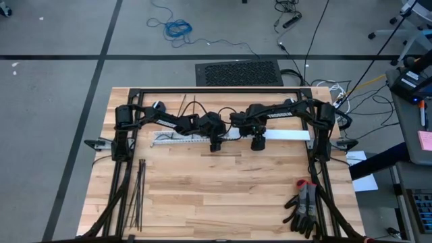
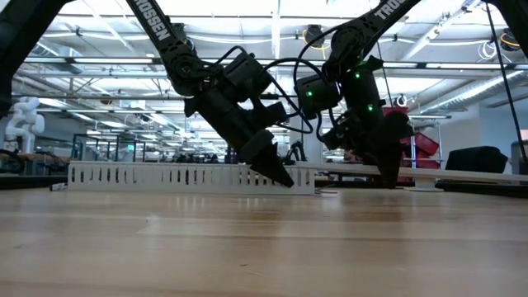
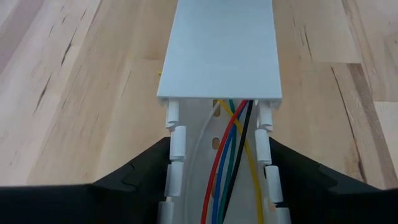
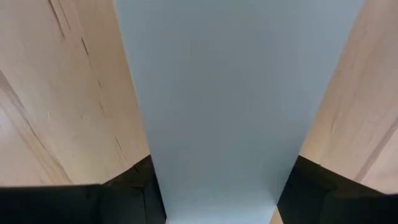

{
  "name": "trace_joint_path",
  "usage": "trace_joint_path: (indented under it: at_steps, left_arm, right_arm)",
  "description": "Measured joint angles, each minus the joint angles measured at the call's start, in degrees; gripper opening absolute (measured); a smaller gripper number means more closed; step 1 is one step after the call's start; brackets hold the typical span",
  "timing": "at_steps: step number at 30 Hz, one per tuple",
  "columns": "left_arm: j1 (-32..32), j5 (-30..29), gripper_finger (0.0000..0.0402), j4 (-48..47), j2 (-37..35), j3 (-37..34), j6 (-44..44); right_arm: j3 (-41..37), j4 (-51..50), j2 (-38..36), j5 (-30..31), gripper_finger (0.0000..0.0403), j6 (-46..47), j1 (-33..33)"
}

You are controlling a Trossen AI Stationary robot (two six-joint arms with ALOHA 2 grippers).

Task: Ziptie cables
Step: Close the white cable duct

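Between the left gripper's (image 3: pixel 217 186) open jaws, cables (image 3: pixel 227 162) lie inside the white channel (image 3: pixel 217 56).

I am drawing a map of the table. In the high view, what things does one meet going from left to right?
zipties → white slotted channel → left pincer → right pincer → flat white cover → gloves

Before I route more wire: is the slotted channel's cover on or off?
Partly on: the cover caps the far stretch of the channel; the coloured wires show uncovered nearer the left gripper.
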Motion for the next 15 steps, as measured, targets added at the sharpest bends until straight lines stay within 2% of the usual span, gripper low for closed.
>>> trace_joint_path:
  at_steps: [15]
  left_arm:
    - [-0.04, 0.0, 0.0228, 0.65, 0.02, 0.0, 0.0]
  right_arm:
    - [0.0, 0.52, 0.0, -0.09, 0.0212, 0.2, 0.0]
